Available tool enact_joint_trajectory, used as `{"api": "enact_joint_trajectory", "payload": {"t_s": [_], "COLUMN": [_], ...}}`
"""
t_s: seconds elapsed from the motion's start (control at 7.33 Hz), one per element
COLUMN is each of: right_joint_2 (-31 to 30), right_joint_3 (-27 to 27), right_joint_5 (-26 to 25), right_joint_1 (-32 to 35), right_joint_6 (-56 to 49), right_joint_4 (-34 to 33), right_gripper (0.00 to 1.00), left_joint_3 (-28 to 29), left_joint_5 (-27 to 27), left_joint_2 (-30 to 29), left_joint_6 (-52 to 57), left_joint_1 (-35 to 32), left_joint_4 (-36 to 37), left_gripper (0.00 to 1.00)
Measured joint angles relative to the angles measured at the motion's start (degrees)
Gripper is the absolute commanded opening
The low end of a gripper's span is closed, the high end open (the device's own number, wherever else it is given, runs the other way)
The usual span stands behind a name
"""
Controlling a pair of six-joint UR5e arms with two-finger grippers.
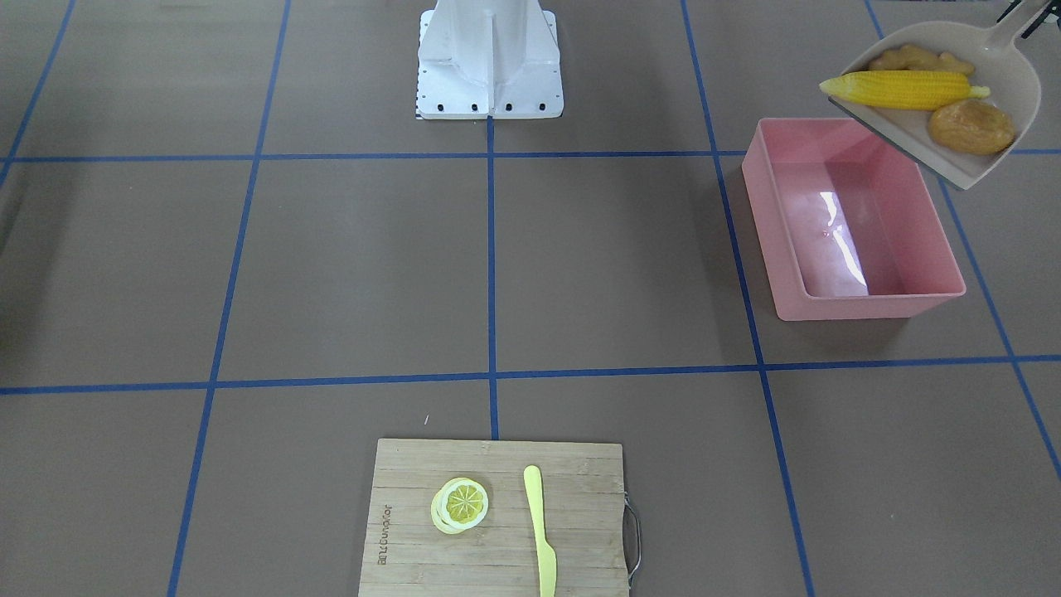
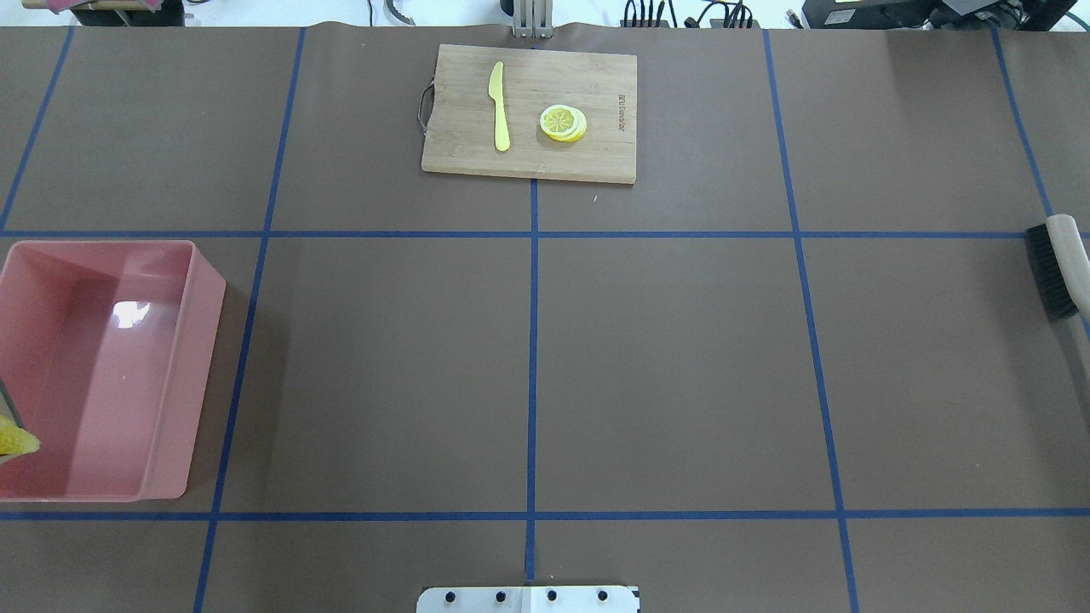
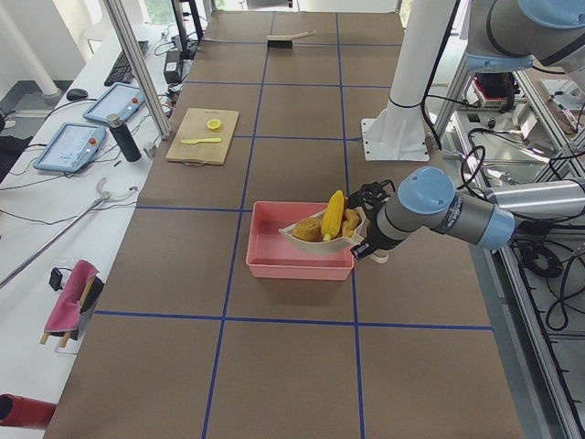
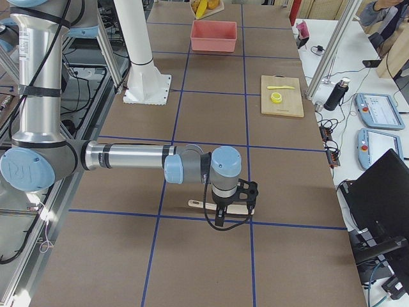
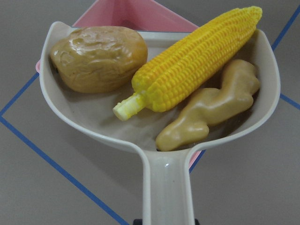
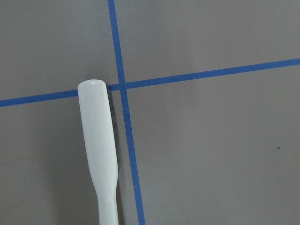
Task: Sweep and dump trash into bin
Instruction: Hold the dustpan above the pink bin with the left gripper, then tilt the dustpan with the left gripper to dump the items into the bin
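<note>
Left tool [image 3: 368, 233] is clamped on the handle of the beige dustpan [image 1: 1015, 79] and holds it in the air at the bench's left end. The pan's open lip reaches over the robot-side rim of the pink bin [image 1: 862, 307], which stands on the bench below. All the trash lies in the pan, out ahead of the tool along the handle. The corn cob [image 1: 903, 89] lies across the middle. The potato [image 1: 971, 127] is against one side of it and the ginger root [image 1: 920, 60] against the other.

At the bench's right end the right tool [image 4: 233, 203] hangs over the brush [image 2: 1052, 272], which lies flat on the bench. Its fingers are wide open.

Midway along the far edge lies a wooden cutting board [image 2: 460, 145] carrying a lemon slice [image 2: 563, 123] and a yellow knife [image 2: 500, 106], well apart from both tools.
</note>
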Motion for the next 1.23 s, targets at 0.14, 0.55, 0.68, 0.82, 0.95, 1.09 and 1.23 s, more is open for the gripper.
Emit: {"api": "enact_joint_trajectory", "payload": {"t_s": [0.14, 0.55, 0.68, 0.82, 0.95, 1.09, 1.23], "right_joint_2": [-0.25, -0.11, -0.22, -0.61, -1.07, -1.31, -1.45], "right_joint_3": [0.32, 0.72, 0.92, 1.43, 2.08, 2.43, 2.57], "right_joint_5": [-0.03, -1.61, -2.43, -2.86, -3.02, -2.92, -2.85], "right_joint_1": [-0.03, -0.10, -0.11, -0.12, -0.12, -0.12, -0.12], "right_joint_6": [-0.05, -0.11, -0.15, -0.17, -0.18, -0.18, -0.18], "right_joint_4": [0.04, 0.07, 0.07, 0.05, 0.01, 0.00, 0.00], "right_gripper": [1.00, 1.00, 1.00, 1.00, 1.00, 1.00, 1.00], "left_joint_3": [0.04, -0.31, -0.86, -1.83, -3.05, -4.42, -5.65], "left_joint_5": [0.74, 2.18, 2.52, 2.81, 3.48, 4.86, 6.88], "left_joint_2": [-0.04, -0.45, -0.59, -0.83, -1.17, -1.46, -1.68], "left_joint_6": [0.60, 0.66, 0.55, 0.50, 0.43, 0.31, 0.24], "left_joint_1": [0.22, 2.07, 3.31, 4.38, 5.45, 6.70, 8.43], "left_joint_4": [1.79, 6.59, 9.06, 11.80, 14.43, 16.62, 18.87], "left_gripper": [0.00, 0.00, 0.00, 0.00, 0.00, 0.00, 0.00]}}
